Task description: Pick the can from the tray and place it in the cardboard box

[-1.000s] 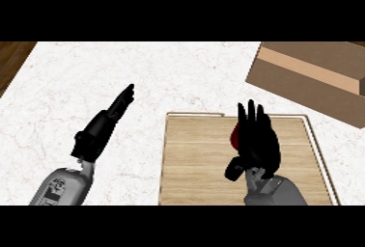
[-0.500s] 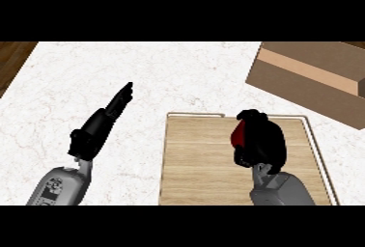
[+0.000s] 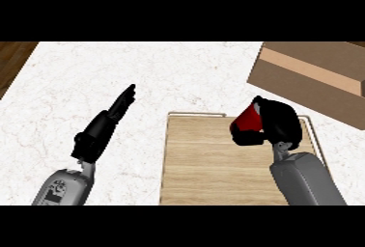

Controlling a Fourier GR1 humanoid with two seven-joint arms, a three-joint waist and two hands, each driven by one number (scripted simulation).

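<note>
A red can (image 3: 248, 119) is held over the far part of the wooden tray (image 3: 206, 164), with my right hand (image 3: 276, 123) curled round it. Only the can's left side shows; the hand covers the rest. I cannot tell whether the can still touches the tray. The cardboard box (image 3: 314, 77) stands at the back right, beyond the tray's far right corner and a short way from the hand. My left hand (image 3: 107, 128) rests open over the marble counter left of the tray, fingers straight and pointing away.
The white marble counter (image 3: 143, 72) spreads to the left and behind the tray. A strip of dark wood floor (image 3: 13, 58) shows past the counter's left edge. The tray has a thin raised rim (image 3: 196, 114) along its far side.
My right hand's fingers, straight a second ago, have curled round the red can, and hand and can have shifted slightly up and right. The left hand has stayed put.
</note>
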